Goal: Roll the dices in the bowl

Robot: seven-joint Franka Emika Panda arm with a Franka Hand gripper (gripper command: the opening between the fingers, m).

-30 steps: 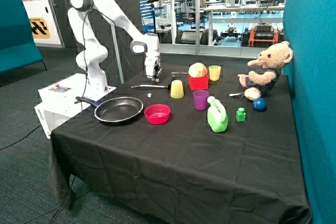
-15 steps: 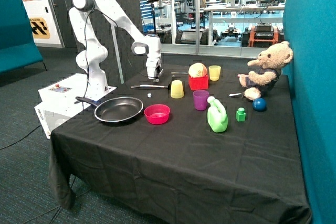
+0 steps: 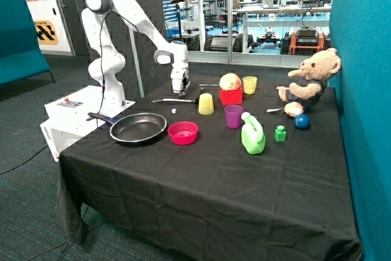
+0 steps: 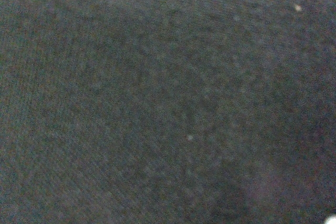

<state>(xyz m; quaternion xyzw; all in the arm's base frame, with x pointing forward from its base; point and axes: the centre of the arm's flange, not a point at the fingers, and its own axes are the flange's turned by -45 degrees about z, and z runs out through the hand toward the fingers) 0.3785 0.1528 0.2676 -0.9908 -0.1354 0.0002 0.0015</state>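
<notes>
— Where are you, and where do the dice lie from you?

— My gripper (image 3: 179, 91) hangs low over the far side of the black-clothed counter (image 3: 201, 169), just behind the thin metal utensil (image 3: 172, 100) lying there. One tiny white cube, a die (image 3: 174, 111), sits on the cloth a little nearer the camera than I am, between the utensil and the black frying pan (image 3: 138, 128). The small shallow round pink plastic bowl (image 3: 182, 132) stands nearer still, just beside the pan's rim and apart from the die. So the line runs from me toward the front edge: die first, then bowl.

— Long axis to worry about?

— None; a cube that small offers no preferred side. I judge centring over it matters more than any turn of the wrist.

— Are your fingers apart or together?

— I cannot tell.

— What else is unclear?

— I find only one die; the second is either hidden or too small to make out. My wrist view shows nothing but dark cloth with a few pale specks, and I cannot say any of them is a die. The bowl looks empty, so the task seems not yet begun.
</notes>
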